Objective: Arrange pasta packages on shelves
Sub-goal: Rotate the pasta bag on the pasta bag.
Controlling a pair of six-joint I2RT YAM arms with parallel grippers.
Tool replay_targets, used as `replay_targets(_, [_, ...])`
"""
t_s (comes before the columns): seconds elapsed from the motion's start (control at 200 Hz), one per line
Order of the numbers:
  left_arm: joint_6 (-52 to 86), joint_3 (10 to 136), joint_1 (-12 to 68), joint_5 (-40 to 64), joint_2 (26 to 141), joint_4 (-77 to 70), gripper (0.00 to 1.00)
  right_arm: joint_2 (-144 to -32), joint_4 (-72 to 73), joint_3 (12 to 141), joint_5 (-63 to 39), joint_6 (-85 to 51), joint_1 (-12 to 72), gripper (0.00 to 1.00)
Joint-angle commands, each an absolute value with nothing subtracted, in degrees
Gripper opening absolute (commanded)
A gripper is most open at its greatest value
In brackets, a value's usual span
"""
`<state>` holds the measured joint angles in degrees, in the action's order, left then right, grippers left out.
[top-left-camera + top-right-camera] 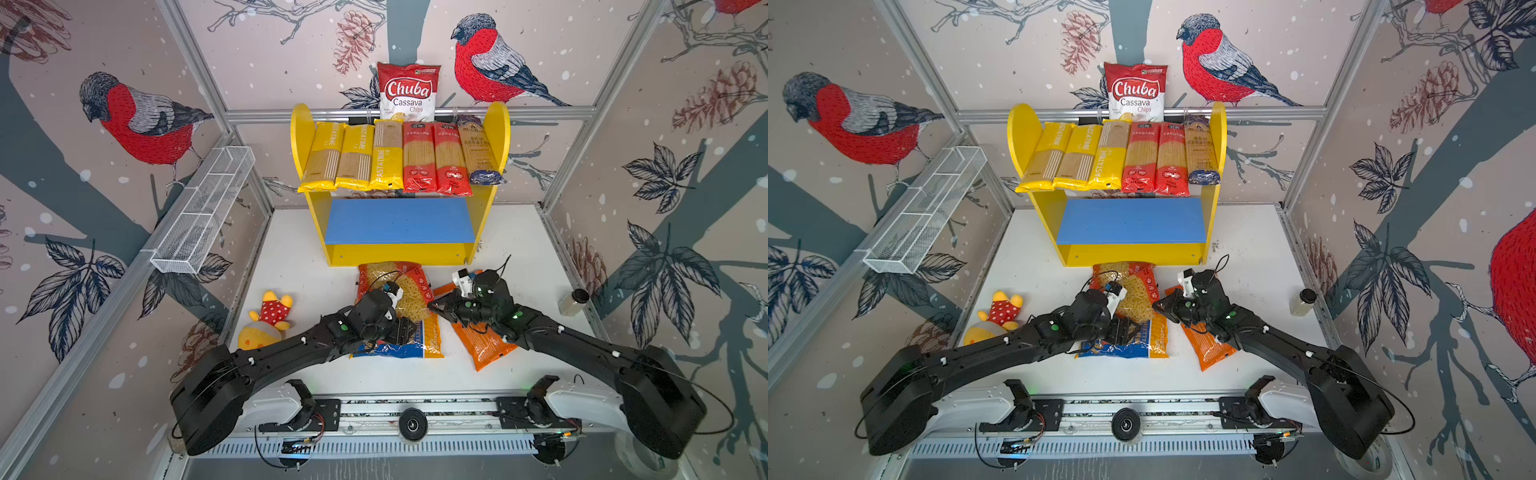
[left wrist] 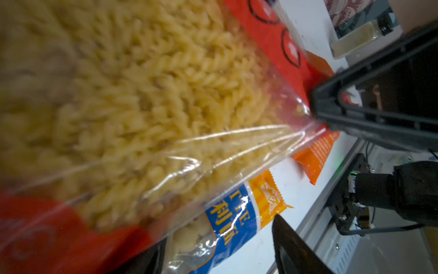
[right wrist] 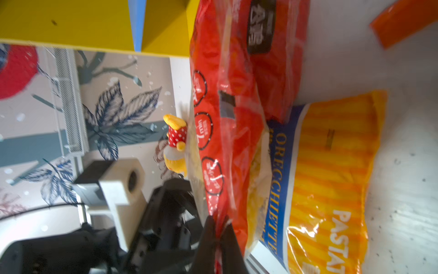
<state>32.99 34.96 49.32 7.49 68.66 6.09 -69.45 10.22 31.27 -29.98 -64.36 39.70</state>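
White tabletop (image 1: 519, 249), bird-print walls: two arms on pasta bags in front of yellow wooden rack (image 1: 399, 253).
Six long spaghetti packs (image 1: 399, 158) on rack's upper board; blue lower board (image 1: 399, 220) bare. Two red clear-window pasta bags (image 1: 409, 291) just in front of rack, atop blue-orange orecchiette bag (image 1: 428, 340). Right gripper (image 3: 219, 237) pinched shut on upper red bag's edge. Left gripper (image 2: 308, 170) jaws apart, straddling that bag's near end.

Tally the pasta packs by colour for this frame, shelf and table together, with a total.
Yellow long packs, on the rack's upper board: 3
Red long packs, same board: 2
Dark-blue long pack, same board: 1
Red pasta bags, on the table: 2
Blue-and-orange bag, on the table: 1
Orange bag, on the table: 1
Total: 10
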Motion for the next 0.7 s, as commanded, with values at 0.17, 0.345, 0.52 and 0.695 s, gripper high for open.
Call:
replay_targets(0.17, [32.6,34.4,46.9,-10.6,64.7,16.7,0.72,-74.0,4.8,31.0,-37.5,-57.3,48.1,0.03])
replay_targets(0.345, [34.3,32.8,43.4,-7.7,57.5,15.8,0.73,-74.2,-3.8,32.2,-37.9,-47.8,45.0,0.19])
replay_targets(0.52, [35.9,31.9,41.4,-2.6,49.9,14.0,0.74,-70.2,-8.7,36.7,-39.4,-40.9,34.0,0.57])
replay_targets(0.695, [39.1,29.7,38.9,2.0,46.5,10.9,0.74,-76.2,-2.4,37.7,-38.6,-41.9,30.2,0.77])
